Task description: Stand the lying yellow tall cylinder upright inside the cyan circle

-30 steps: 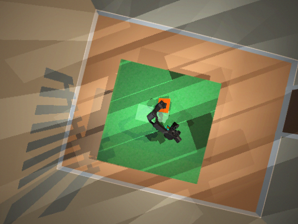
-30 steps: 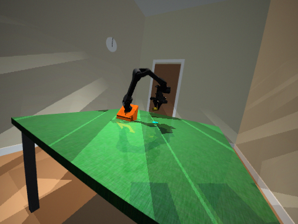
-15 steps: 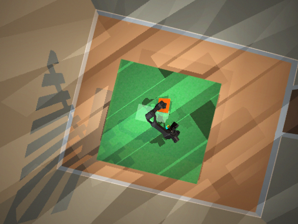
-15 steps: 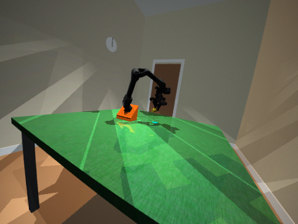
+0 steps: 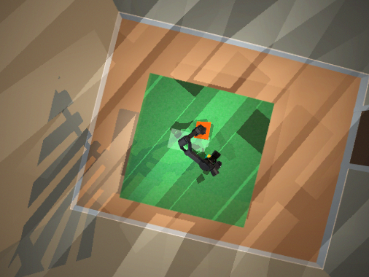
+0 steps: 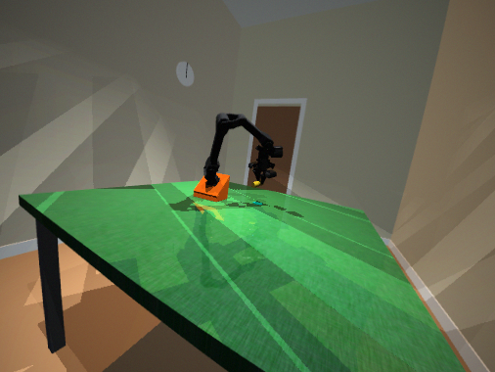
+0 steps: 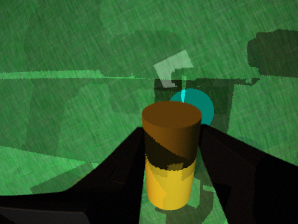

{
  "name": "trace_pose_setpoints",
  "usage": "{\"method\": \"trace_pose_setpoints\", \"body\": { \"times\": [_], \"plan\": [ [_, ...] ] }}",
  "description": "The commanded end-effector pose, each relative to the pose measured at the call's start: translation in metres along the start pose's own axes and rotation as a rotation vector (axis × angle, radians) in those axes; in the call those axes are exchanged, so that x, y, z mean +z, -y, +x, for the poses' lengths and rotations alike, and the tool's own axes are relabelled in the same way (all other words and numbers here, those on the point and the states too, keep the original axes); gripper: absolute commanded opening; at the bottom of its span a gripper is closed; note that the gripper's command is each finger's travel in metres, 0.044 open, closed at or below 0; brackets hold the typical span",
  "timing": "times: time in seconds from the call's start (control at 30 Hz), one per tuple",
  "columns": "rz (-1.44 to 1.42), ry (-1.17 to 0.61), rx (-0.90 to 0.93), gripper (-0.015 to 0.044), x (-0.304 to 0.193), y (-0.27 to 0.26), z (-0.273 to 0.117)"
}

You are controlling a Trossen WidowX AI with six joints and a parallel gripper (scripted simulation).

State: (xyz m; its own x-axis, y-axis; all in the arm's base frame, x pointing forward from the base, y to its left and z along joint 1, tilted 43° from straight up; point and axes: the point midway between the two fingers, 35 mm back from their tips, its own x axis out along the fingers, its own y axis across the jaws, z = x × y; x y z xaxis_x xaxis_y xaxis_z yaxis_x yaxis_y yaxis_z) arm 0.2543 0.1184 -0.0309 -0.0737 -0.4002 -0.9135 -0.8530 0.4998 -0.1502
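Cyan circle [image 7: 197,106] half hidden behind yellow cylinder [image 7: 170,163]; claw [image 7: 170,183] fingers cut off by wrist-view edge

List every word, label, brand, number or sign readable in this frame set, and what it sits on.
None can be read.
Wall clock: round face with a hand, any numerals too small to make out.
Yellow cylinder, held in the gripper: plain, no label.
Orange base, cyan circle, green table, door: no markings.

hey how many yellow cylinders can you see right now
1. The yellow cylinder is gripped in the claw, held above the green table, just short of the cyan circle. No others show, though the arm could hide something small.
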Motion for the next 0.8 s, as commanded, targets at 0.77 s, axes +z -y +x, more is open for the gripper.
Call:
{"method": "trace_pose_setpoints", "body": {
  "times": [0.77],
  "plan": [
    [0.005,0.179,0.090,0.0105,-0.0005,0.0003,0.0090]
  ]
}}
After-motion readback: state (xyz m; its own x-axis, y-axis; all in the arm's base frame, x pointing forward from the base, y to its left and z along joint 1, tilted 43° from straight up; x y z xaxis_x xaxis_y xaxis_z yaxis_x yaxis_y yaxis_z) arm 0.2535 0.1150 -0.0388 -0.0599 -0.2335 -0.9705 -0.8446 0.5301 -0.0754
